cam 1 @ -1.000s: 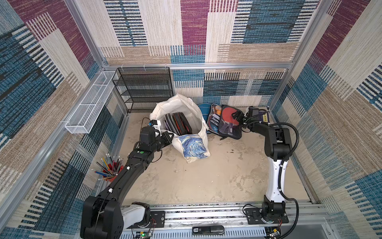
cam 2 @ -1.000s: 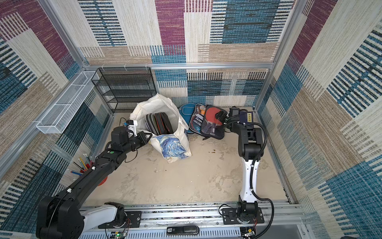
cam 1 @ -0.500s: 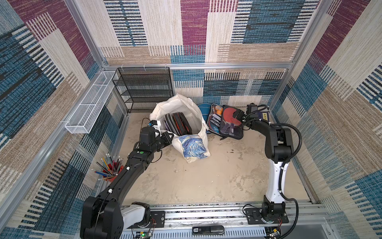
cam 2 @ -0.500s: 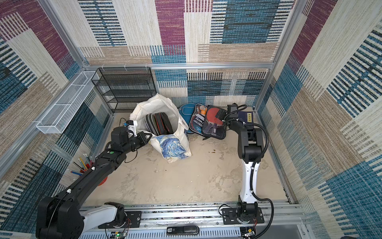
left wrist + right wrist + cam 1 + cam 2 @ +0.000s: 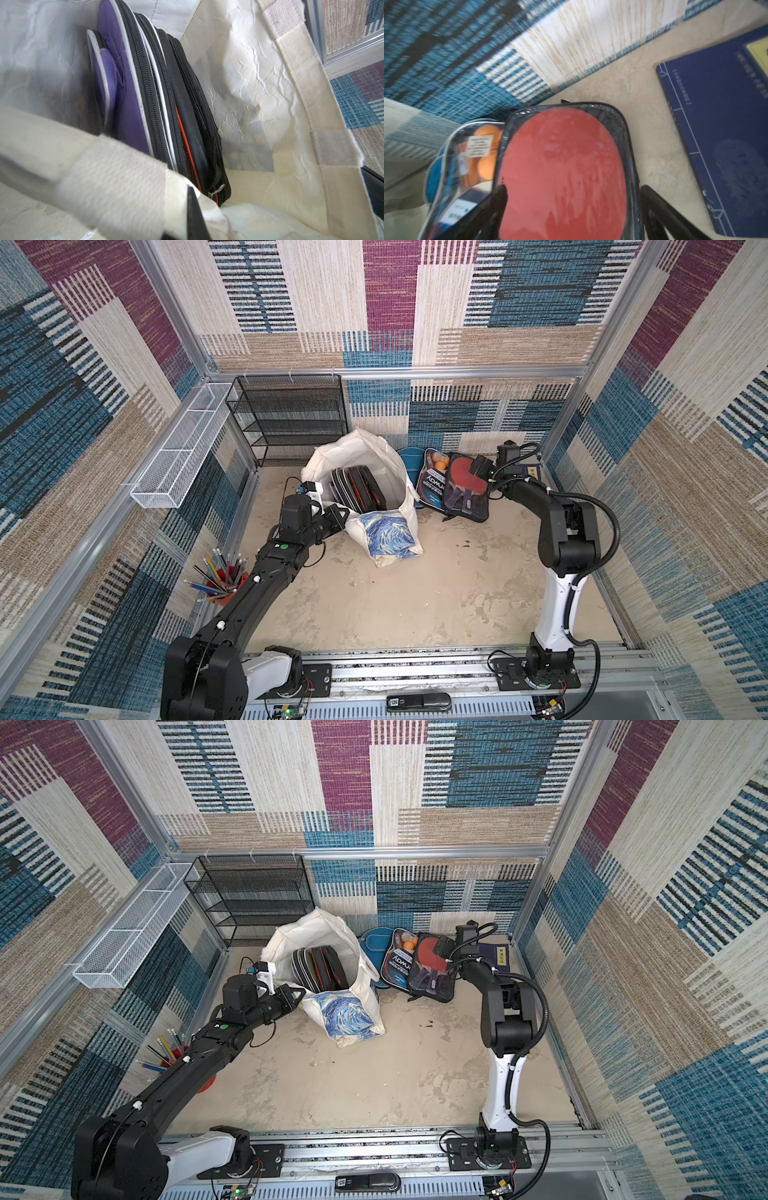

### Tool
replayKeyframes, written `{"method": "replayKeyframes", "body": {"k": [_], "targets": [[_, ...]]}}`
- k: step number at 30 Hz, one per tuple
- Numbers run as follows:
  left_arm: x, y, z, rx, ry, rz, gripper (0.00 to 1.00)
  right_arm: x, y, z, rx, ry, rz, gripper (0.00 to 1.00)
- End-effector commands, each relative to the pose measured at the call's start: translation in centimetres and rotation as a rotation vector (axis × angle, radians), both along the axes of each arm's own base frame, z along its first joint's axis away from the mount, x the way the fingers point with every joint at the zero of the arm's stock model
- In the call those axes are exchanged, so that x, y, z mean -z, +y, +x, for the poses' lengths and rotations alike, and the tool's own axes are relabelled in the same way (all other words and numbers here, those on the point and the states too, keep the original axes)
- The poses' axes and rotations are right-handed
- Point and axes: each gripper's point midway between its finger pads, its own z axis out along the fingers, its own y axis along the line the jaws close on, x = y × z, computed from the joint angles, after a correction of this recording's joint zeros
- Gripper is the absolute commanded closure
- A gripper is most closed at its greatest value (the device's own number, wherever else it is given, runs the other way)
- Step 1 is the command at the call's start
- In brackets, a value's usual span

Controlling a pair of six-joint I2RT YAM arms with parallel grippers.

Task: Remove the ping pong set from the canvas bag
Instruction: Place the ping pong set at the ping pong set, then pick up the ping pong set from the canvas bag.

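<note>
Two arms rise from the near rail [image 5: 415, 672], where one black device [image 5: 417, 701] lies. To the left, one red cup [image 5: 219, 596] of pencils stands against the side wall. Farther in, the left gripper [image 5: 340, 516] is clamped tight on the near rim of the one canvas bag [image 5: 361, 452]. The bag stands open-mouthed on the floor [image 5: 415, 593], its starry print [image 5: 388, 531] sagging toward the rail. In the left wrist view at least three zip cases stand on edge inside it, packed side by side: a purple case [image 5: 128, 93], a black case with white piping [image 5: 149, 83] and a black case with an orange line [image 5: 193, 128].

Beyond the bag, by the back wall, three more cases lie outside it. They are a round blue case [image 5: 409, 458], a blue case [image 5: 432, 487] with orange balls [image 5: 440, 460], and the ping pong set [image 5: 461, 499], a clear pouch showing a red bat [image 5: 465, 475]. The right gripper [image 5: 478, 468] hovers at the pouch's far end, jaws spread wide, one finger over the bat and the other past the pouch's edge. I cannot tell whether either finger touches the pouch.

Against a second ago, the right wrist sits slightly nearer the back wall. The bag, the cases and the left arm lie as they did.

The bag's side hides part of the round blue case, and the pouch overlaps the blue case. One navy book [image 5: 720, 124] lies flat just beside the pouch. One black mesh shelf [image 5: 291, 423] fills the far left corner, and one white wire basket [image 5: 178, 460] hangs on the left wall.
</note>
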Motion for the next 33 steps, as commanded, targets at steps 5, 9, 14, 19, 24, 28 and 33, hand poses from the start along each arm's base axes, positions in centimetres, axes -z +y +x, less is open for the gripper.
{"method": "replayKeyframes", "body": {"k": [5,9,14,19,24,28,33], "targets": [[-0.9,-0.3,0.5,0.016,-0.047,-0.001,1.00,-11.8,7.2,-3.3,-0.215,-0.243,-0.072,0.01],[-1.1,-0.5,0.5,0.028,-0.061,-0.009,1.00,-17.6,13.0,-6.9,-0.356,-0.348,-0.102,0.00],[-1.2,-1.0,0.6,0.046,-0.074,-0.033,1.00,-22.4,19.9,-11.1,-0.517,-0.433,-0.133,0.01],[-0.9,-1.4,0.5,0.062,-0.070,-0.043,1.00,-24.5,27.0,-14.5,-0.691,-0.469,-0.154,0.02],[-0.3,-1.9,0.2,0.081,-0.069,-0.044,1.00,-22.7,34.1,-16.5,-0.852,-0.415,-0.178,0.03],[0.8,-2.3,-0.1,0.091,-0.050,-0.052,1.00,-19.6,38.6,-16.8,-0.939,-0.341,-0.193,0.05],[2.7,-2.4,-0.7,0.092,-0.021,-0.051,1.00,-15.4,41.1,-15.6,-0.978,-0.245,-0.210,0.06]]}}
